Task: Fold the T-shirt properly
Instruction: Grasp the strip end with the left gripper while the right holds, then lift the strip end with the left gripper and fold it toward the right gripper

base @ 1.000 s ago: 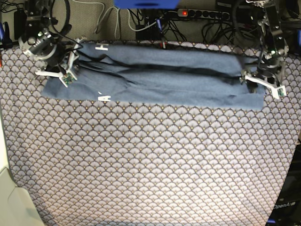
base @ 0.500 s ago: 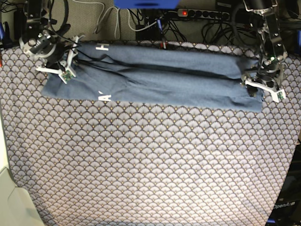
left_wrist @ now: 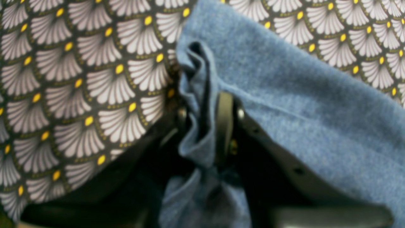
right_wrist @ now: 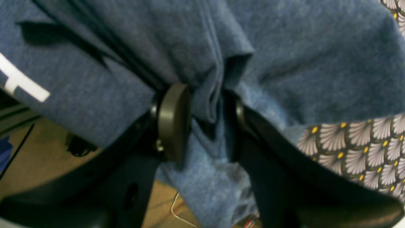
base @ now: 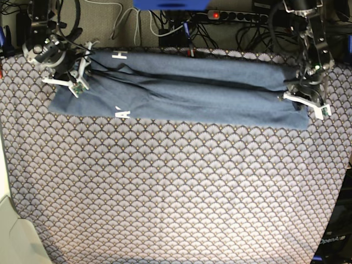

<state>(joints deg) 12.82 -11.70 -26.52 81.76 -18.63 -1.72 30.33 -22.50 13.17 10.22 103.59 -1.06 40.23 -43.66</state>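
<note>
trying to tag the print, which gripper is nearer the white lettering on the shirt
Right. The right gripper grips the T-shirt just beside the white lettering; the left gripper pinches the opposite end.

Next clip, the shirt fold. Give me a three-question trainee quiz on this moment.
1. True or false: the right gripper pinches a bunch of the T-shirt.
2. What does the left gripper hold: (a) tablecloth, (b) T-shirt fabric, (c) nothing?
3. In the base view, where does the T-shirt lie on the tablecloth: near or far edge?

Key: 1 true; 2 b; 3 far edge, stretched between both grippers.
</note>
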